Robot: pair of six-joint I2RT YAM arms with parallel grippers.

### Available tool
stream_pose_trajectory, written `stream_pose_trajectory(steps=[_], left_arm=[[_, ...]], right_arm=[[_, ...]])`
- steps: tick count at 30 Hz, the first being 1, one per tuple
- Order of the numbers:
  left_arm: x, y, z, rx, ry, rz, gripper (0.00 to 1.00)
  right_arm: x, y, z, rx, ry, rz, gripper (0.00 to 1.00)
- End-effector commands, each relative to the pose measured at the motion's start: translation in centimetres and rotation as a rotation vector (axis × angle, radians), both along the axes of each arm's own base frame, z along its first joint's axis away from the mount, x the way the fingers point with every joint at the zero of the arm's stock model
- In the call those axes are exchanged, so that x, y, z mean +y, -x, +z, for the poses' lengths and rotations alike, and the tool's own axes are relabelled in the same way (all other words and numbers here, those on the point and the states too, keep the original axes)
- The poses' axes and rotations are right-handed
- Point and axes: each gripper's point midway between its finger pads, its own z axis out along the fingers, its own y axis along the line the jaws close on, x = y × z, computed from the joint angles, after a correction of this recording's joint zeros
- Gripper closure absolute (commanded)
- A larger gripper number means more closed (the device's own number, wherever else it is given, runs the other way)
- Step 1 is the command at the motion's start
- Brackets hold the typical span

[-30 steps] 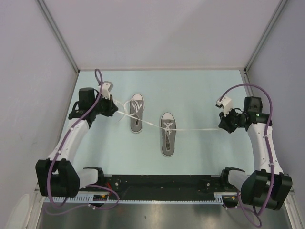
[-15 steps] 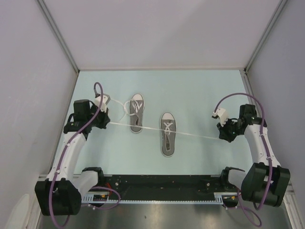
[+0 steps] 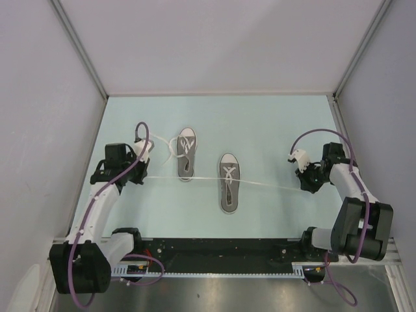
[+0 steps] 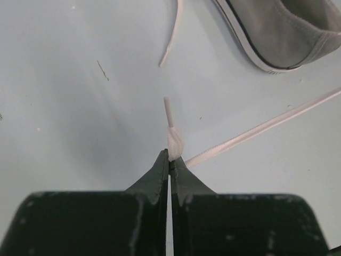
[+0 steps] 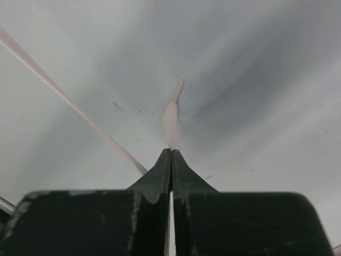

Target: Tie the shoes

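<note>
White woven lace of the grey canvas sneaker: limp, slippery; your left fingers and right fingers clamp its tips, so grip behind the aglets.

The right gripper has its two black fingers pressed tip to tip with no gap visible, pinching a white lace at the very tips. A short lace end stands out beyond the tips and narrows to a thin point, while the long run of the lace leaves the pinch in a straight line to the upper left edge. Beneath lies the pale bench, crossed by soft shadows.
</note>
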Motion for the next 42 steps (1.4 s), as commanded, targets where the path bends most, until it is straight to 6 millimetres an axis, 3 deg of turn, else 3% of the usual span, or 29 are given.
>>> stream_pose_trajectory(steps=[1, 6, 9, 17, 26, 36, 42], left_arm=[[1.6, -0.1, -1.2, 0.008, -0.095, -0.004, 1.00], [2.3, 0.3, -2.9, 0.041, -0.148, -0.025, 1.00], [3.0, 0.7, -4.0, 0.065, -0.196, -0.033, 1.00], [3.4, 0.8, -4.6, 0.062, -0.229, -0.046, 1.00], [3.5, 0.2, -5.8, 0.090, -0.235, -0.045, 1.00], [4.2, -0.1, -5.4, 0.076, -0.261, -0.025, 1.00], [3.6, -0.3, -5.4, 0.082, -0.230, -0.037, 1.00]], right_arm=[[0.0, -1.2, -0.4, -0.021, 0.028, -0.005, 1.00], [1.5, -2.4, -0.8, -0.042, 0.064, 0.039, 1.00], [0.4, -3.0, -1.7, -0.034, 0.108, 0.026, 1.00], [-2.6, -2.2, -3.5, 0.025, 0.124, -0.024, 1.00], [-0.4, -2.7, -3.6, 0.024, 0.093, -0.016, 1.00], [-5.2, -2.1, -4.4, 0.036, 0.168, -0.063, 1.00], [-4.1, -2.2, -4.5, 0.041, 0.131, -0.060, 1.00]])
